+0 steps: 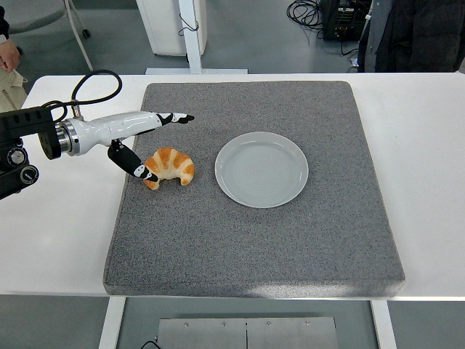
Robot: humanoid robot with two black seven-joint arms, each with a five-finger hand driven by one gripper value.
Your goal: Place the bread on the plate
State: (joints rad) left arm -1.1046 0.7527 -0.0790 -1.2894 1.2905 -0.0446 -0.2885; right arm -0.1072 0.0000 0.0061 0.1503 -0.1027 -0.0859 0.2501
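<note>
A golden croissant (170, 166) lies on the grey mat, left of the empty pale plate (261, 169). My left hand (160, 144) reaches in from the left edge, open. Its fingers (174, 118) stretch out straight beyond the croissant's far side. The thumb (138, 166) hangs down at the croissant's left end, touching it or nearly so. The bread sits in the gap between thumb and fingers, not grasped. My right arm is out of the picture.
The grey foam mat (254, 240) covers most of the white table (429, 145). A black cable (91, 83) loops above my left forearm. A person's dark clothing (414, 33) shows at the top right, and part of another person at the top left edge.
</note>
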